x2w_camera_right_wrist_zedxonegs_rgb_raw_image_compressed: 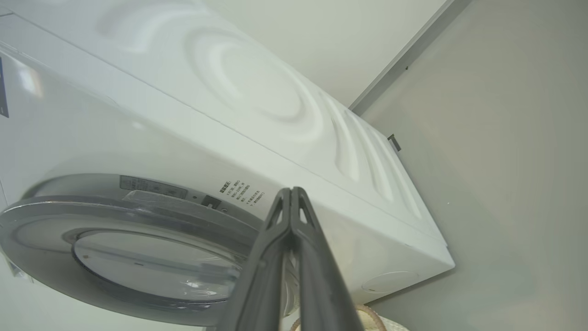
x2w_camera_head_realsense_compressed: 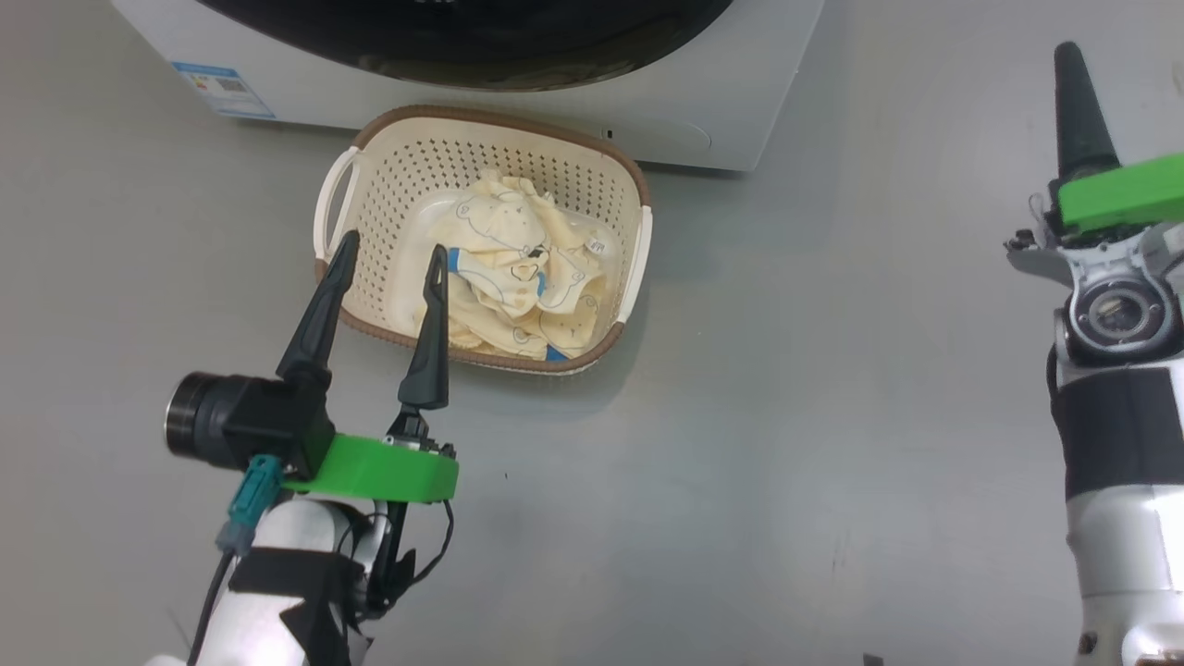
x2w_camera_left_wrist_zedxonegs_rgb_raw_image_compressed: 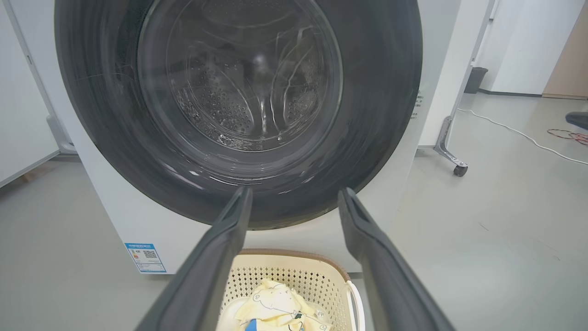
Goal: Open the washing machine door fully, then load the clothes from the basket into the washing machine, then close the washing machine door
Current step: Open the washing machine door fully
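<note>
Washing machine door (x2w_camera_left_wrist_zedxonegs_rgb_raw_image_compressed: 381, 115) comes first in our task, and it sits shut, flush against the front of the washing machine (x2w_camera_head_realsense_compressed: 666, 111), with the steel drum (x2w_camera_left_wrist_zedxonegs_rgb_raw_image_compressed: 229, 115) showing through its glass bowl. We therefore judge that no step is done yet. The clothes (x2w_camera_head_realsense_compressed: 518, 277) lie in a crumpled heap in the basket (x2w_camera_head_realsense_compressed: 518, 122), which stands on the floor (x2w_camera_head_realsense_compressed: 786, 416) just on the near side of the machine, below the door. Our left gripper (x2w_camera_head_realsense_compressed: 393, 245) hovers over the basket's near left part, its jaws spread and holding nothing, pointing toward the door. Our right gripper (x2w_camera_right_wrist_zedxonegs_rgb_raw_image_compressed: 291, 193) is off to the right, well apart from the basket. Its jaws are pressed together and empty, and they point toward the machine's front beside the door's frame. All three steps are left for us: swing the door fully open, carry the clothes into the drum, then shut the door.
</note>
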`<state>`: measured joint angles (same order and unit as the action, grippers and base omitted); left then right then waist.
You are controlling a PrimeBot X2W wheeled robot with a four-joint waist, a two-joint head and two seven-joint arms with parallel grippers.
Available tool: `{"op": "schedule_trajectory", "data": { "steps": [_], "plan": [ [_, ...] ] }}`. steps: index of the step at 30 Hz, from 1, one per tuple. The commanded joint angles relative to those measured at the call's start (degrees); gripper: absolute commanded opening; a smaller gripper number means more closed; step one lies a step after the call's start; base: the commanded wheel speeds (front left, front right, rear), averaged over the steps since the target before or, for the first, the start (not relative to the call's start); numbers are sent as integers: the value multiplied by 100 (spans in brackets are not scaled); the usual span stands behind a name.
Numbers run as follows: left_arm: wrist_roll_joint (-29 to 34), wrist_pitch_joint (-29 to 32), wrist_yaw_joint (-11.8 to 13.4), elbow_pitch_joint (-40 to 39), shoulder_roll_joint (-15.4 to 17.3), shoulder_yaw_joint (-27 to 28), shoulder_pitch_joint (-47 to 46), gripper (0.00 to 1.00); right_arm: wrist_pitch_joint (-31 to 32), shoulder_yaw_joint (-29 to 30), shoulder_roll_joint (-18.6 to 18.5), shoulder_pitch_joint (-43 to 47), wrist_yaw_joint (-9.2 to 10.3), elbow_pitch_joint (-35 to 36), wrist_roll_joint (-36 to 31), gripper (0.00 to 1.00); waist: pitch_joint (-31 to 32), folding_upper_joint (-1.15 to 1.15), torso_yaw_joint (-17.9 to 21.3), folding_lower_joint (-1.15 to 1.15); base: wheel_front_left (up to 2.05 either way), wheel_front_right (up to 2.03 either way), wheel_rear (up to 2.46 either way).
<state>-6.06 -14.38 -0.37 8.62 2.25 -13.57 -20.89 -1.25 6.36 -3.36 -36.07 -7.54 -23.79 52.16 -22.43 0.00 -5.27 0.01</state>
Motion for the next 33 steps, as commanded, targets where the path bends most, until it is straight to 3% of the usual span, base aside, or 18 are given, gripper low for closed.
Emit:
{"op": "schedule_trajectory", "data": {
  "steps": [1, 8, 15, 22, 33],
  "plan": [
    [42, -62, 41, -235, 65, 138, -172, 100, 170, -63, -15, -280, 5, 143, 332, 0, -74, 0, -51, -1, 0, 0, 0],
    [-9, -62, 82, -256, 64, 43, -251, 100, 1400, 310, 20, -1082, 5, -370, 2423, 0, -245, 0, -149, -1, 0, 0, 0],
    [-43, -62, 111, -226, 64, -46, -323, 100, 2466, 441, 36, -1960, 5, -1181, 3523, 0, -400, 0, -237, -1, 0, 0, 0],
    [-107, -62, 161, -215, 64, -135, -426, 100, 3036, 270, -10, -2938, 5, -2048, 3662, 0, -596, 0, -376, -1, 0, 0, 0],
    [-201, -62, 239, -252, 63, -243, -459, 100, 3040, -151, -147, -3837, 5, -2684, 3113, 0, -765, 0, -594, -1, 0, 0, 0]
  ]
}}
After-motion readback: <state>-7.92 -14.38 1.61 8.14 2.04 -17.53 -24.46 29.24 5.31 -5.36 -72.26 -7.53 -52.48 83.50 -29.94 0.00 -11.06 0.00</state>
